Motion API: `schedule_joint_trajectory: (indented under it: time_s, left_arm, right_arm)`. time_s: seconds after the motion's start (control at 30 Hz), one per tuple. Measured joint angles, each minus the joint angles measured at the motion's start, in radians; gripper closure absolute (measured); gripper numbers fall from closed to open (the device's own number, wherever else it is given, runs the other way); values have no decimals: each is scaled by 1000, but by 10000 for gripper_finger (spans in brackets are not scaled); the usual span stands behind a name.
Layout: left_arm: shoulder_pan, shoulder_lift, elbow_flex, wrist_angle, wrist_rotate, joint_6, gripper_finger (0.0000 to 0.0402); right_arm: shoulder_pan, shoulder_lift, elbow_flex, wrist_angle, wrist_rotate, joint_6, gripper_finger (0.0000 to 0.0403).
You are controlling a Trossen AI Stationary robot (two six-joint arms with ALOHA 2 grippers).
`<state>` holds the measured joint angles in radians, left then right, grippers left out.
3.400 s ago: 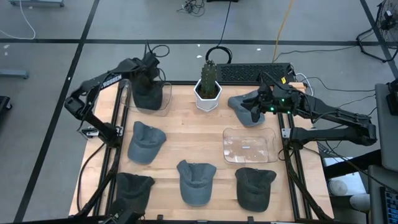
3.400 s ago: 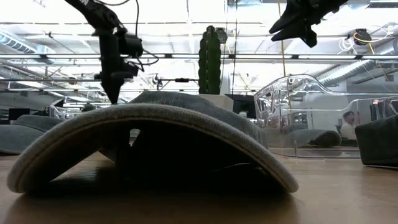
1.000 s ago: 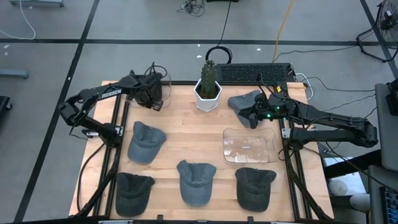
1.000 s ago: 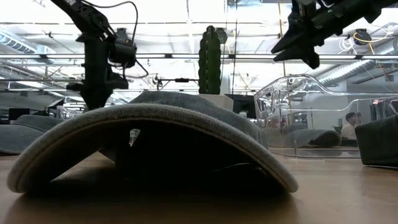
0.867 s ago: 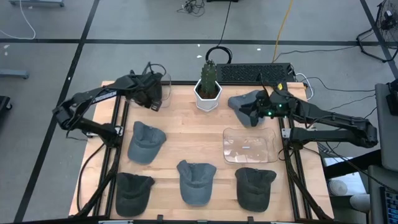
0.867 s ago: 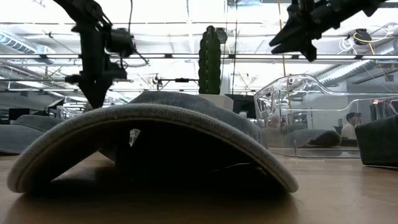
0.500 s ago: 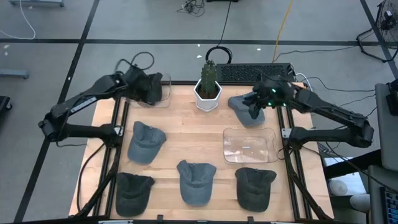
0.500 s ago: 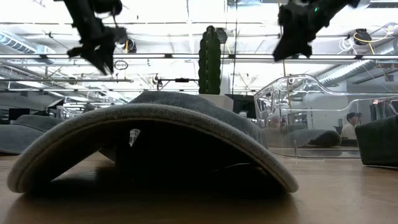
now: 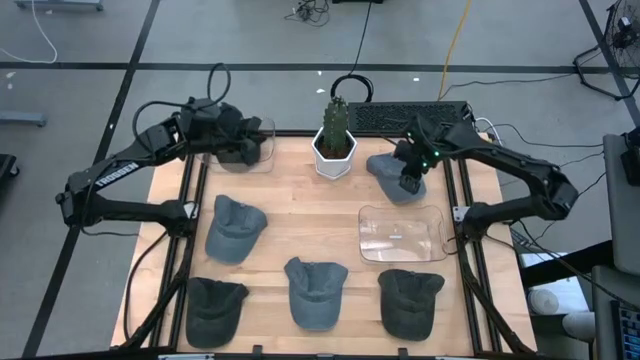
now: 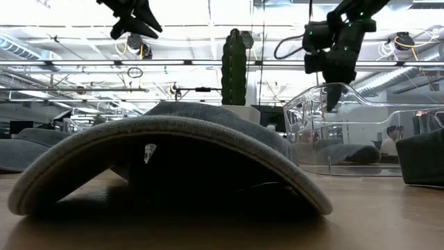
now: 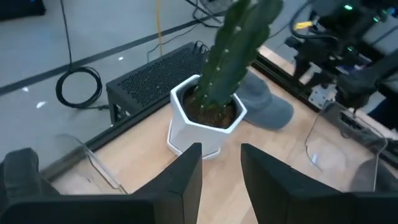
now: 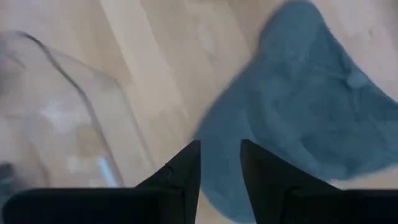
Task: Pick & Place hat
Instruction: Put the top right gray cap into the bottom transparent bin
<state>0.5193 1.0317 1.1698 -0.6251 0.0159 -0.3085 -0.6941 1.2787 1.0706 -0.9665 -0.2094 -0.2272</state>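
Wooden tabletop (image 9: 300, 215) is carrying several caps, a potted cactus (image 9: 336, 138) at the far edge and two clear plastic trays. Over the blue-grey hat (image 9: 392, 172) lying beside the cactus, at the far right, the right gripper (image 9: 410, 178) is hovering with its fingers a little apart and nothing between them. Just in front of that hat, the right-hand clear tray (image 9: 400, 232) is sitting bare. Meanwhile the left gripper (image 11: 219, 180) is hanging above the far-left tray (image 9: 262, 150), which is holding a dark cap, fingers parted and empty. To my eye the hat is looking light, soft and floppy (cloth crown, stiffer brim), so pinching the crown's fabric or the brim edge seems wisest; nothing breakable about it
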Motion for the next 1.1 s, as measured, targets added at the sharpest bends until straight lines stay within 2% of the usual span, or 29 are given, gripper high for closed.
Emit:
schedule_joint_trajectory:
  time_s: [0.2, 0.4, 0.53, 0.7, 0.87, 0.97, 1.1]
  left_arm:
    - [-4, 0, 0, -3, 2, 42, 282]
    - [-15, 0, 0, 35, 10, 68, 281]
    - [-16, 0, 0, 63, 10, 116, 281]
    - [-16, 1, 0, 72, 10, 131, 281]
    - [-16, 3, 0, 71, 65, 127, 280]
    - [-16, 3, 0, 74, 112, 126, 264]
    - [-16, 11, 0, 116, 108, 126, 223]
  right_arm:
    - [-39, 53, 0, 17, 12, -110, 298]
    - [-47, 117, 0, 39, 107, -181, 293]
    - [-57, 162, 0, 38, 110, -174, 261]
    - [-56, 189, 0, 77, 104, -87, 208]
    - [-55, 189, 0, 105, 106, -56, 188]
    - [-55, 189, 0, 103, 105, -75, 190]
    - [-57, 189, -15, 135, 105, -106, 194]
